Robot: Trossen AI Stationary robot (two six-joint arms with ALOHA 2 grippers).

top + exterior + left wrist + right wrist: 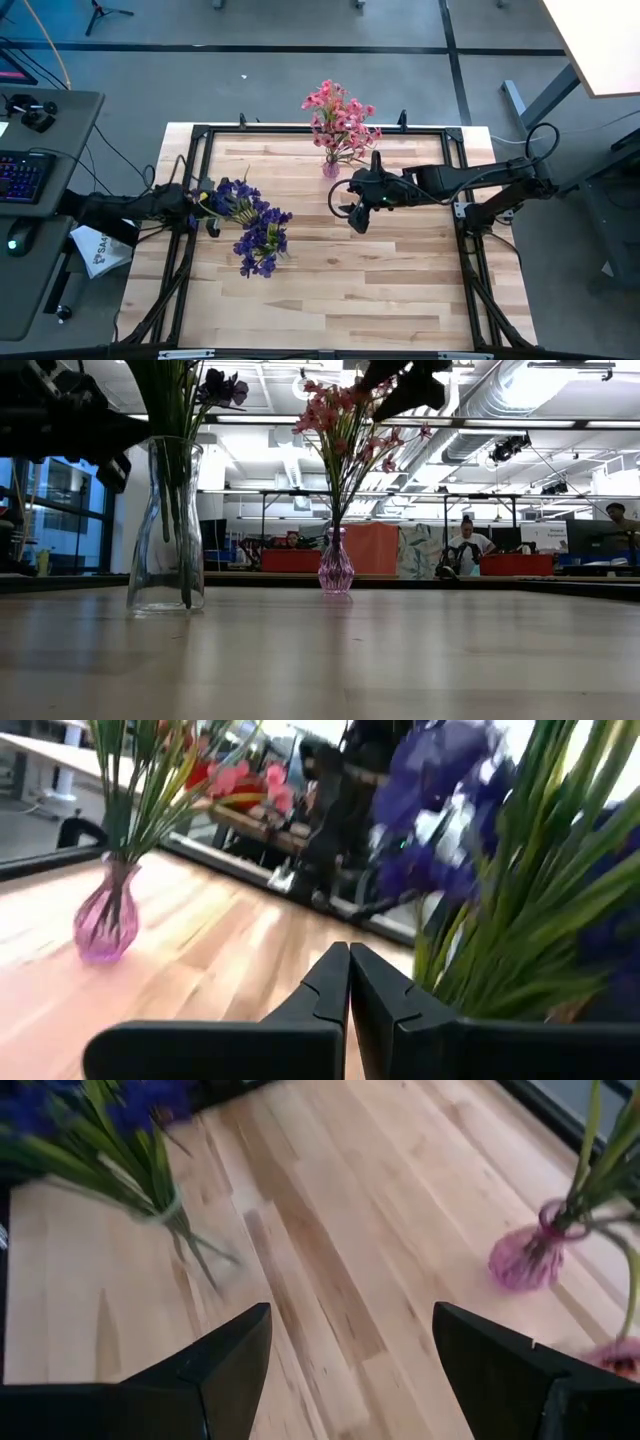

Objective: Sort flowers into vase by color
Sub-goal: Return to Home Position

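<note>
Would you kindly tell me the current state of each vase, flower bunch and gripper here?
transparent vase: upright, holding purple flowers.
pink vase: upright, holding pink flowers.
purple flowers: stems in vase, none loose.
pink flowers: stems in vase, none loose.
left gripper: shut, empty, beside purple flowers.
right gripper: open, empty, near pink vase.

1. Robotics lab in an open industrial hall: exposed ceiling ducts (478,405) and strip lights (590,424) ran overhead.
2. Wood table (350,290) sat in a black frame on a grey floor.
3. Side desk held a lit keyboard (22,178).
4. Red bins (515,565) and a seated person (465,548) were at the back.
</note>
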